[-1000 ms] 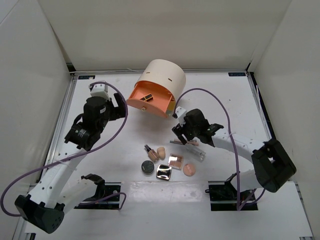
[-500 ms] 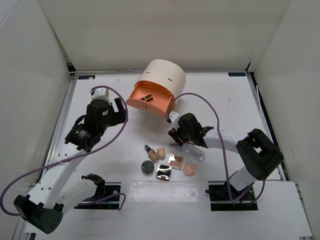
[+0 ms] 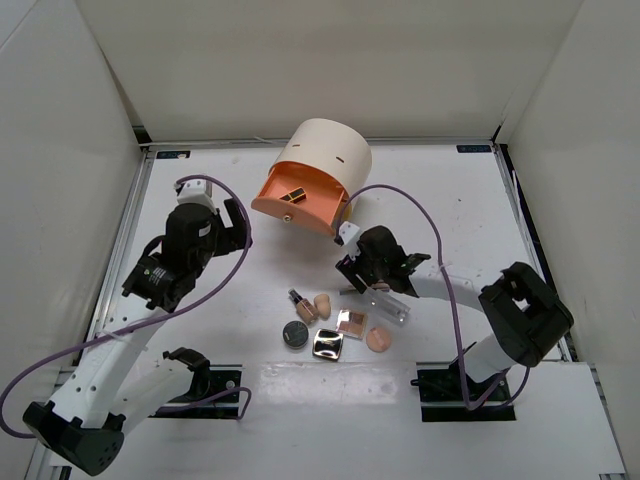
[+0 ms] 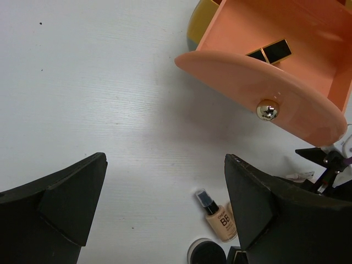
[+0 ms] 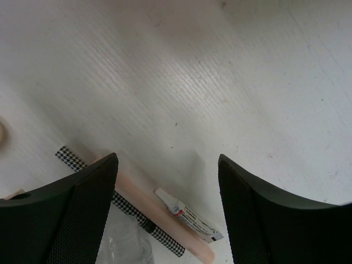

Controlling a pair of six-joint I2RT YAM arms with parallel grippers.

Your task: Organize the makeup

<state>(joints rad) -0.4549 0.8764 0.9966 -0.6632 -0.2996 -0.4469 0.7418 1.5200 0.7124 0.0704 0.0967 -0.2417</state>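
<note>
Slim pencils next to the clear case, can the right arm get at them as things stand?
Probably yes. The right gripper hangs open just above the slim pencils, which lie flat with nothing on top; a small white tube and the clear case lie beside them.

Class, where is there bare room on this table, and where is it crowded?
Free: far right, between cylinder and right wall; also between left arm and makeup. Crowded: the makeup cluster by the right gripper.
</note>
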